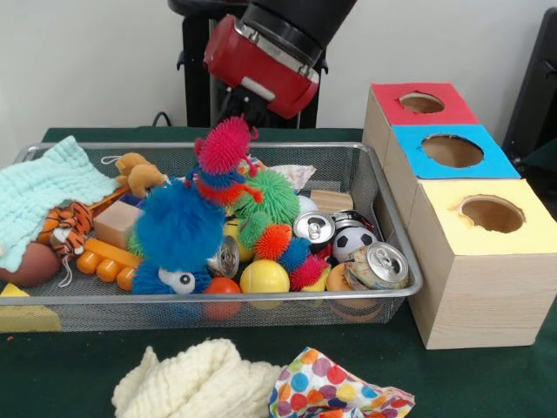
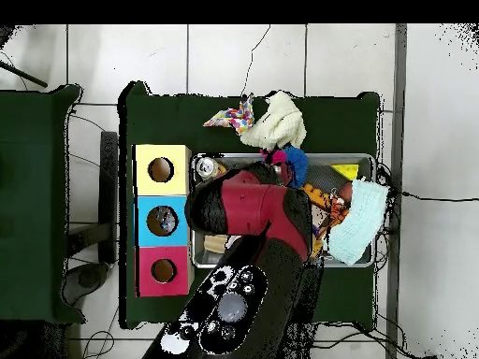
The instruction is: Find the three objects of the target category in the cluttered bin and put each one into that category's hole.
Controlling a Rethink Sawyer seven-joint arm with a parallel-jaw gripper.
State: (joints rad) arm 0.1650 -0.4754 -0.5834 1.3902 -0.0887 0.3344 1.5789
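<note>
Red and black, your arm [image 1: 270, 48] comes down over the back of the wire bin [image 1: 365, 306], and its gripper is partly hidden behind a pink spiky toy [image 1: 224, 144], with the fingers closed on it. That pink toy hangs from the gripper above a blue fuzzy toy [image 1: 178, 228] in the middle of the bin, with a green spiky ball [image 1: 271, 196] just beside it. Three drink cans show among the clutter: one [image 1: 314, 228] near the green ball, one [image 1: 379, 266] at the bin's front corner nearest the boxes, and one [image 1: 225, 259] beside the blue toy. A soccer ball [image 1: 352, 239] lies between the first two cans. Three boxes stand in a row beside the bin: the red box [image 1: 387, 104], the blue box [image 1: 418, 161] and the yellow box [image 1: 531, 231], each with a round hole on top. From overhead, the arm covers most of the bin.
</note>
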